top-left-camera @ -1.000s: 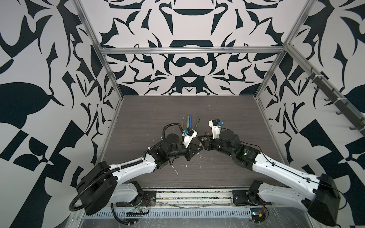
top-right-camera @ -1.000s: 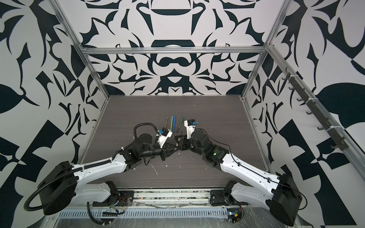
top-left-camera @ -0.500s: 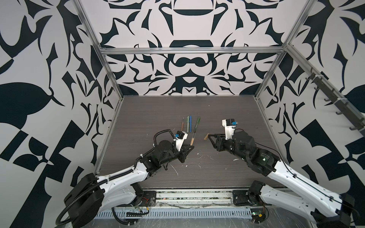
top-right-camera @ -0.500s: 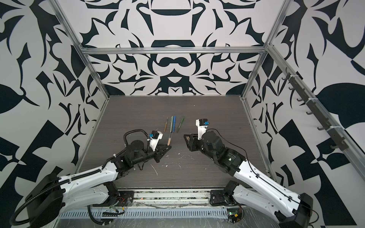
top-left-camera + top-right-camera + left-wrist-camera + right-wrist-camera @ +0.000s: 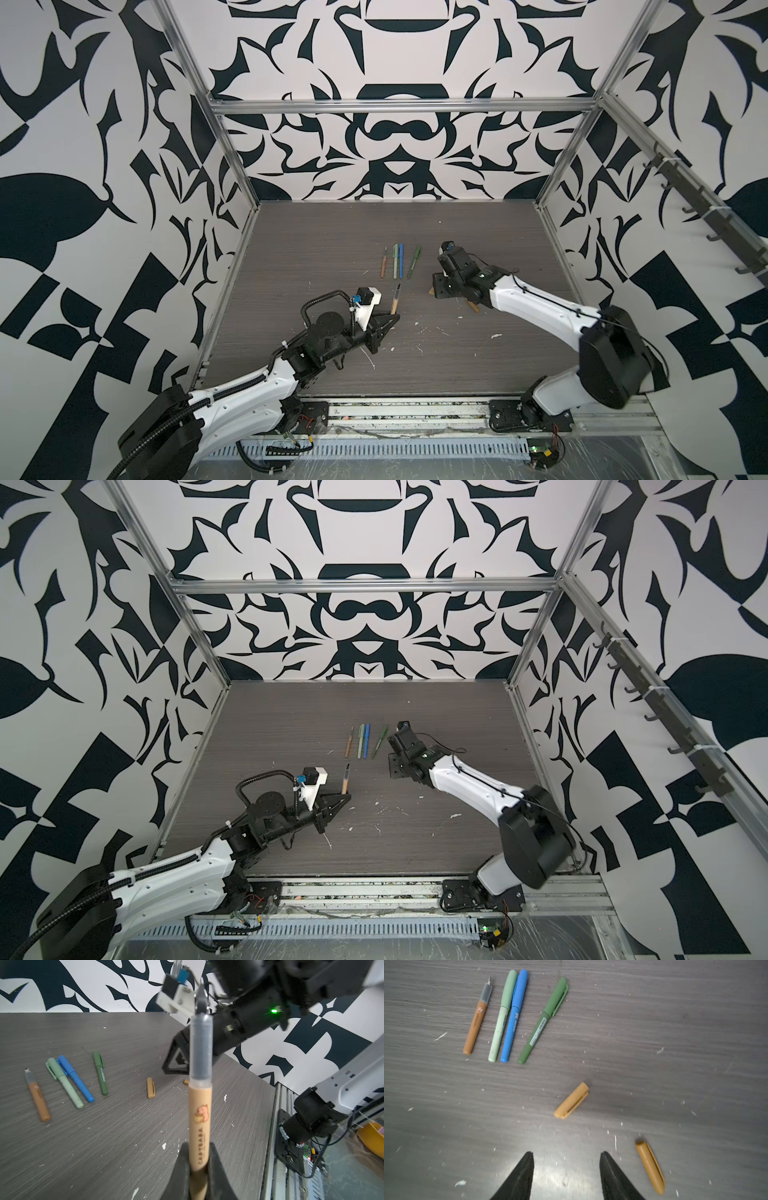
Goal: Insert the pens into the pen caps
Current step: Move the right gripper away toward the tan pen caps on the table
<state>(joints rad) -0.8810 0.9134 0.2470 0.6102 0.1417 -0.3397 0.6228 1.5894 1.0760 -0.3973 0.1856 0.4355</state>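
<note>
My left hand [image 5: 390, 320] is clenched on the lower barrel of a slim tan pen [image 5: 200, 1109] with a grey translucent front section. The pen stands up out of my fingers, clear of the dark woodgrain surface [image 5: 316, 249], between its middle and its near edge. My right hand [image 5: 566, 1157] hangs released, fingers apart and holding nothing, over a short tan cap [image 5: 572, 1101] and a short orange-brown cap [image 5: 651, 1167]. These lie apart from each other, nearer the right edge. Around the middle of the surface lie an uncapped orange-brown pen [image 5: 475, 1026], then a capped pale green pen [image 5: 500, 1022], blue pen [image 5: 512, 1022] and dark green pen [image 5: 542, 1024].
</note>
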